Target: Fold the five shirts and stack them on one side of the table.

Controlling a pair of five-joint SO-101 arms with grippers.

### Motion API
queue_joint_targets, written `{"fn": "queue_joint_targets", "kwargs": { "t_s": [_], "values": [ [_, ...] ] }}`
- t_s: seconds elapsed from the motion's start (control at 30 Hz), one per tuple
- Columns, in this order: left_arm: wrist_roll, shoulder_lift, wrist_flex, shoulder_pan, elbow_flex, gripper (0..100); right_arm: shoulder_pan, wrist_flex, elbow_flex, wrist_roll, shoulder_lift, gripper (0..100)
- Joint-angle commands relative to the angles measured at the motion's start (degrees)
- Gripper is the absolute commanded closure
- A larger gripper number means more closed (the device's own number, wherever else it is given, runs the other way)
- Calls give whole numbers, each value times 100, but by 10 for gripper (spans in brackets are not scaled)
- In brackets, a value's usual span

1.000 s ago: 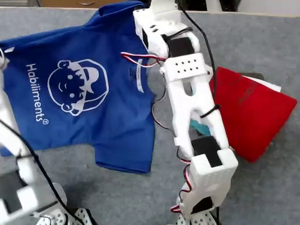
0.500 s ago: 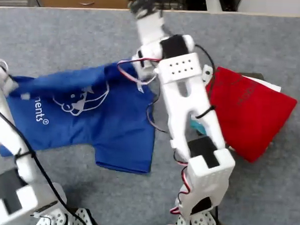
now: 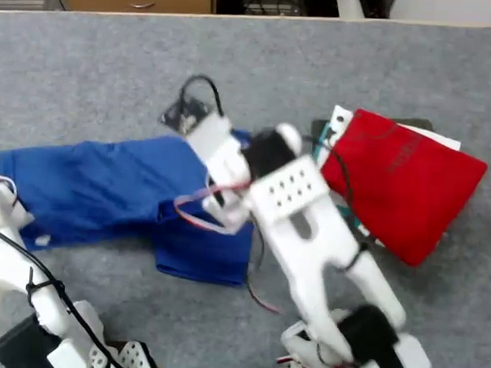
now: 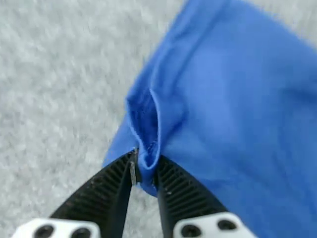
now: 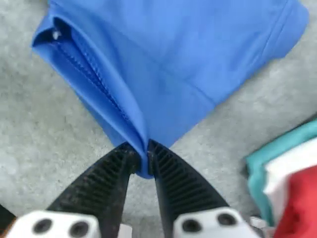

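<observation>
Left end effector (image 4: 145, 167) is clamping a hem edge of the blue shirt (image 3: 98, 190). Right end effector (image 5: 141, 153) is pinching its folded edge. The shirt is lying doubled mid-surface (image 3: 95, 71), with grey room showing beyond. Folded red shirt (image 3: 408, 187) is sitting near, on the right arm's side.

One blue shirt (image 3: 107, 190), one red shirt (image 3: 408, 187)

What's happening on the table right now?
Both arms are working the blue shirt. The left arm has its jaws shut on one end, the right arm on a folded edge at the other. The shirt lies doubled over on the grey table, beside a folded red shirt topping a small pile.
</observation>
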Motion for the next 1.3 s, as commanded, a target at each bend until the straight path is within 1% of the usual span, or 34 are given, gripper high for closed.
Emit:
{"fn": "queue_joint_targets", "kwargs": {
  "t_s": [0.0, 0.1, 0.23, 0.3, 0.37, 0.43, 0.47, 0.53, 0.63, 0.7, 0.73, 0.8, 0.83, 0.87, 0.9, 0.93, 0.97, 1.03, 1.07, 1.13, 1.17, 1.2, 1.27],
  "values": [
    [-220, -193, 9, 92, 215, 971, -88, -668, 1385, 18, -734, 985],
    [-316, -193, 9, 207, 312, 971, -149, -1143, 2167, 53, -971, 985],
    [-299, -193, 53, -31, 277, 970, -484, -1626, 2800, 26, -1059, 978],
    [-316, -229, 105, -189, 268, 970, -536, -1705, 2976, 18, -1077, 913],
    [-501, -246, 396, -295, 198, 952, -369, -1688, 2985, -62, -1095, 805],
    [-782, -246, 809, -356, 40, 880, -44, -1705, 2853, -97, -1095, 709],
    [-782, -246, 993, -400, -40, 833, 105, -1697, 2703, -35, -1095, 673],
    [-800, -255, 1266, -602, -251, 764, 431, -1679, 2360, 264, -1095, 643],
    [-826, -255, 1626, -1051, -822, 774, 818, -1591, 1684, 536, -1051, 667],
    [-800, -255, 1899, -1367, -1411, 787, 949, -1618, 1218, 536, -1033, 719],
    [-782, -255, 2048, -1481, -1745, 794, 949, -1635, 1015, 536, -998, 768],
    [-598, -255, 2382, -1560, -2536, 832, 958, -1890, 602, 308, -743, 915],
    [-413, -246, 2549, -1446, -2941, 876, 923, -2127, 418, 193, -523, 985],
    [-290, -202, 2699, -1182, -3310, 938, 905, -2312, 259, 114, -233, 983],
    [-308, -167, 2725, -796, -3626, 984, 905, -2435, 110, -18, 101, 959],
    [-299, -88, 2681, -400, -3767, 962, 870, -2567, -66, -237, 479, 963],
    [-193, 62, 2453, 13, -3785, 945, 862, -2716, -268, -492, 875, 980],
    [35, 589, 1952, 813, -3670, 975, 800, -2910, -760, -949, 1684, 982],
    [79, 958, 1653, 1103, -3591, 971, 809, -2945, -1051, -1116, 2097, 982],
    [97, 1916, 1055, 1358, -3521, 971, 826, -2971, -1596, -1354, 2949, 984],
    [105, 2435, 870, 1323, -3600, 971, 888, -2998, -1877, -1415, 3389, 984],
    [105, 2875, 862, 1244, -3749, 971, 967, -2998, -2149, -1442, 3793, 984],
    [105, 3771, 1266, 945, -4277, 971, 1301, -2954, -2730, -1468, 4558, 984]
  ]
}}
